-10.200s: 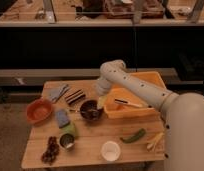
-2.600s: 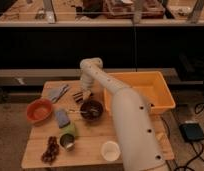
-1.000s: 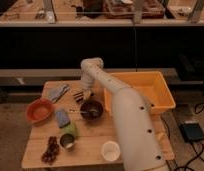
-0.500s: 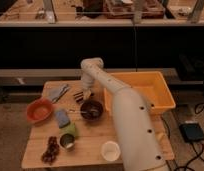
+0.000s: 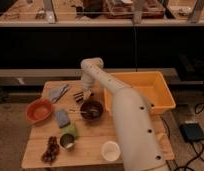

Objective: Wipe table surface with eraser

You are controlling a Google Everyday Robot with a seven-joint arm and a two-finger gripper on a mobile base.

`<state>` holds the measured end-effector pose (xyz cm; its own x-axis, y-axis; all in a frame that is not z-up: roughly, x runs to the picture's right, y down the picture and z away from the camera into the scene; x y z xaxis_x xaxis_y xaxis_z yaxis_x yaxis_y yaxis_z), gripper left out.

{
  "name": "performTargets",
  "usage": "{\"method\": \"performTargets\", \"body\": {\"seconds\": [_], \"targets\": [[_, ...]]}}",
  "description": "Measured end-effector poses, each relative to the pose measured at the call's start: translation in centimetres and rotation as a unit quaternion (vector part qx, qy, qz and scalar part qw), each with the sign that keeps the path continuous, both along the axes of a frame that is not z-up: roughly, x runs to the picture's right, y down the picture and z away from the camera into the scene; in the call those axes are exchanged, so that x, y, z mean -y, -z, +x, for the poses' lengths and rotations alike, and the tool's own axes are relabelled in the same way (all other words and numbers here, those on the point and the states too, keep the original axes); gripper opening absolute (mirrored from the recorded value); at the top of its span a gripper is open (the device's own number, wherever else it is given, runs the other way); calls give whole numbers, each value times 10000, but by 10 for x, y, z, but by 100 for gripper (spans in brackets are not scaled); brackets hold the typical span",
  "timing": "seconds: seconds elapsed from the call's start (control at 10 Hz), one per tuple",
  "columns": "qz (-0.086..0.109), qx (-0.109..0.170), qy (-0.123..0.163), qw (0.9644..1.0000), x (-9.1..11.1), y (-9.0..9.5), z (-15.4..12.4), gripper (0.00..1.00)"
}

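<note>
Warm, dim indoor light falls from above onto the table point(image 5: 92, 134), the best-lit area. Behind its far edge lies a nearly black band, with a brighter strip along the top. The pale arm point(image 5: 131, 120) catches a dull sheen. The gripper point(image 5: 85, 94), closed, sits near the table's far edge in soft shadow. Everything looks blurry, with smeared outlines and muddy colours.

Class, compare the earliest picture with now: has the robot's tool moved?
Yes. The tool moved left, away from the yellow bin, to the eraser by the bowl.
</note>
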<state>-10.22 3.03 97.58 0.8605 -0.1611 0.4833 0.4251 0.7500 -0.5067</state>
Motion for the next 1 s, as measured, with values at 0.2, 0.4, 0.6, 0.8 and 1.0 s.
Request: {"method": "performTargets", "body": {"seconds": [0.2,0.4,0.6,0.8,1.0], "targets": [[0,0,-1,10000,0,0,0,10],[-11,-14,15,10000,1,3,1,10],[6,-56,8,10000,15,16,7,10],[-16,-22,16,10000,20,24,2,10],[-10,-21,1,10000,21,24,3,10]]}}
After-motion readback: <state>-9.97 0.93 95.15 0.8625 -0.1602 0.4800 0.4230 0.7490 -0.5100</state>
